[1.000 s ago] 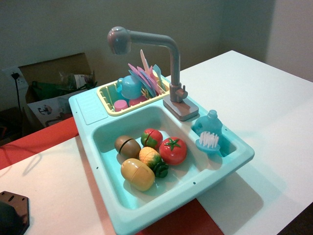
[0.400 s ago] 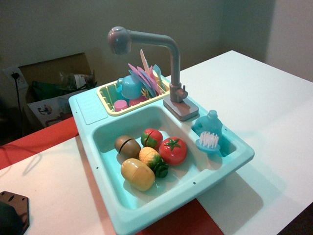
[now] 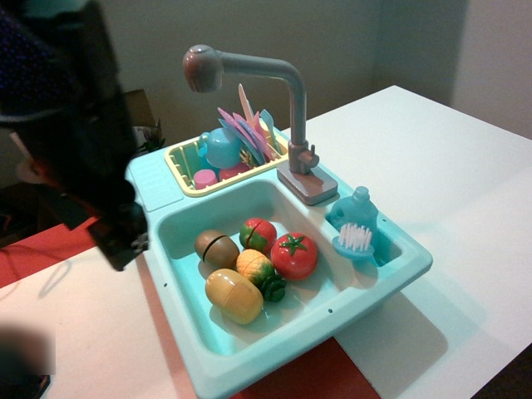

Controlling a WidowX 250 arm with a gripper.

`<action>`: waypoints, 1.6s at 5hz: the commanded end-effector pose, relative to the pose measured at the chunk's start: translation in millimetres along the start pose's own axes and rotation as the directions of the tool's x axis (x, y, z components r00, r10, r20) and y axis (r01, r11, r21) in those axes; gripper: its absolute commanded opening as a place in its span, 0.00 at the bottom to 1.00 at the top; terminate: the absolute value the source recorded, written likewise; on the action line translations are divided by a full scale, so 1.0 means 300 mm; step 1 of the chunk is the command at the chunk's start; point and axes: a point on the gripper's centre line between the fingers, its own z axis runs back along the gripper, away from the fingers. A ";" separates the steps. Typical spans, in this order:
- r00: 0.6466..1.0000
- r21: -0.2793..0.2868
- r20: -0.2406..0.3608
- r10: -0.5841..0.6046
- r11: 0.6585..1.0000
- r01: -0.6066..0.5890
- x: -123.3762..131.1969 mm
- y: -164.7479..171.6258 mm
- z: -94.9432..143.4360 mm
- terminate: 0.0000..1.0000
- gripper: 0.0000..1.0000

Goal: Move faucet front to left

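The grey toy faucet stands upright on its square base at the back rim of the teal sink. Its long arm reaches toward the back left and ends in the rounded pinkish-grey head, above the dish rack. The small lever sticks out near the base. My gripper is a dark, motion-blurred shape at the left, beside the sink's left rim and apart from the faucet. The blur hides its jaws.
A yellow dish rack with plates and a teal cup sits at the sink's back left. Toy tomato, apple, lemon and other foods lie in the basin. A teal soap bottle and brush sit at the right. A cardboard box stands behind the table.
My arm has come into the left of the view, beside the sink. The faucet and everything in the sink have not moved.
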 end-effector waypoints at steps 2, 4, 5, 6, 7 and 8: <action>0.998 -0.003 0.027 0.059 0.998 -0.059 0.141 0.041 0.008 0.00 1.00; 0.991 0.020 0.026 0.132 0.991 -0.132 0.212 0.118 -0.027 0.00 1.00; 0.993 0.003 0.010 0.117 0.993 -0.117 0.242 0.027 -0.047 0.00 1.00; 0.995 -0.014 0.005 0.097 0.995 -0.097 0.278 -0.040 -0.050 0.00 1.00; 0.996 -0.011 0.007 0.093 0.996 -0.092 0.309 -0.091 -0.054 0.00 1.00; 0.994 -0.011 0.012 0.106 0.994 -0.105 0.332 -0.081 -0.049 0.00 1.00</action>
